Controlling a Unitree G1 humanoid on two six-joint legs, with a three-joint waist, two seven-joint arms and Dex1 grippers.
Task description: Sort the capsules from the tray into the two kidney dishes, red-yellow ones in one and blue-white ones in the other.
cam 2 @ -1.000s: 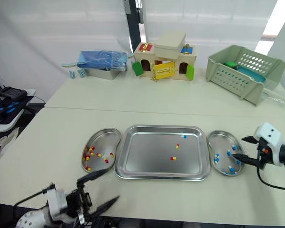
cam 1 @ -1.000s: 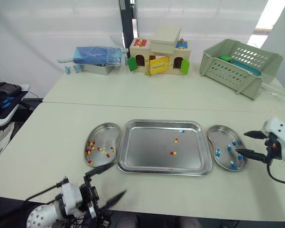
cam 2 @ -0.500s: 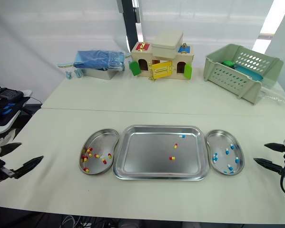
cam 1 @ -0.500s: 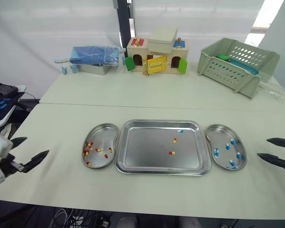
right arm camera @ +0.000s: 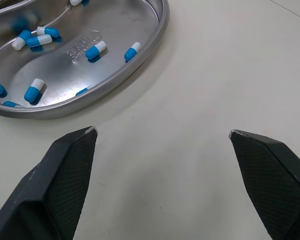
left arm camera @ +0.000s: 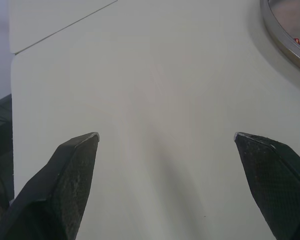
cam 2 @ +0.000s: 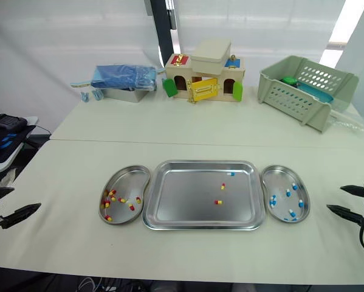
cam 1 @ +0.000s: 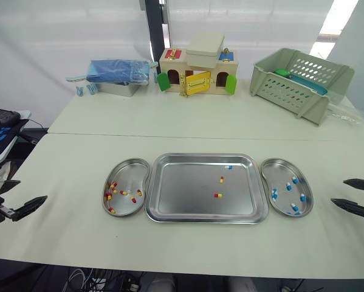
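Left tool [left arm camera: 166, 135]: fingers wide apart, empty, over the counter [left arm camera: 155, 75]. Right tool [right arm camera: 162, 131]: likewise wide apart, empty; blue-white capsule dish [right arm camera: 160, 30] just ahead.

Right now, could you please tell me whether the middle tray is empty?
Not empty: the tray holds two red-yellow capsules and one blue-white capsule.

Bare table [cam 1: 188, 249] lies open before the tray [cam 1: 206, 219].
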